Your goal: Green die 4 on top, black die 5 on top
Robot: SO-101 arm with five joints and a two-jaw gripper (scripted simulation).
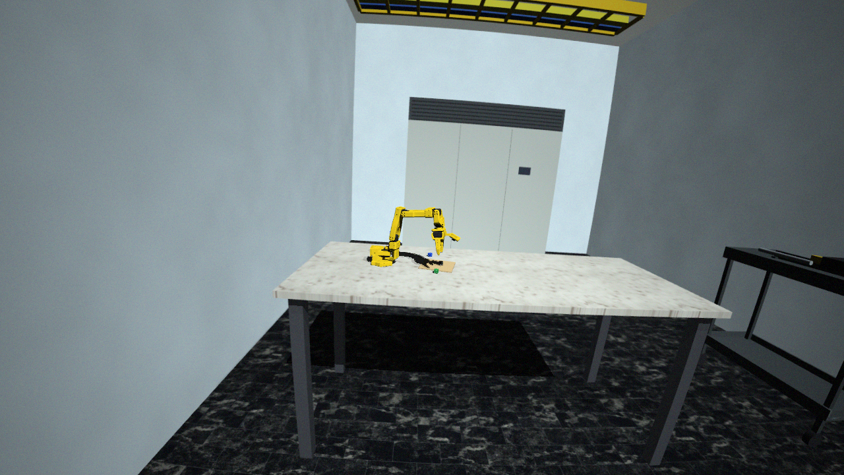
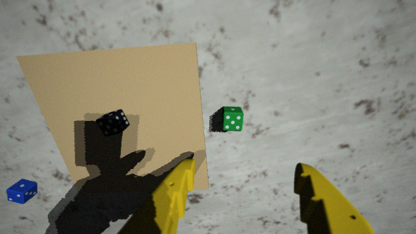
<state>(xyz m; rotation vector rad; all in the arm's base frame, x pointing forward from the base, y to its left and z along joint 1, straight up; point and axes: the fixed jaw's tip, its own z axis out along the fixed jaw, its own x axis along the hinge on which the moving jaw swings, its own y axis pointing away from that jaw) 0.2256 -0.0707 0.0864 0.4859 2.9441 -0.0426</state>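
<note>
In the wrist view the tan mat (image 2: 120,108) lies flat on the marble table. The black die (image 2: 112,122) sits on the mat, in the arm's shadow, with a many-pipped face towards the camera. The green die (image 2: 233,118) lies on the table just off the mat's right edge, and its visible face shows about five pips. The blue die (image 2: 21,191) lies on the table to the left of the mat. My gripper (image 2: 244,164) hovers above the table, open and empty, nearer to me than the green die. In the exterior view the gripper (image 1: 438,246) hangs over the mat (image 1: 437,266).
The arm's base (image 1: 382,255) stands on the table to the left of the mat. The table's far edge runs just behind the mat. A black trolley (image 1: 784,307) stands on the floor at the far right.
</note>
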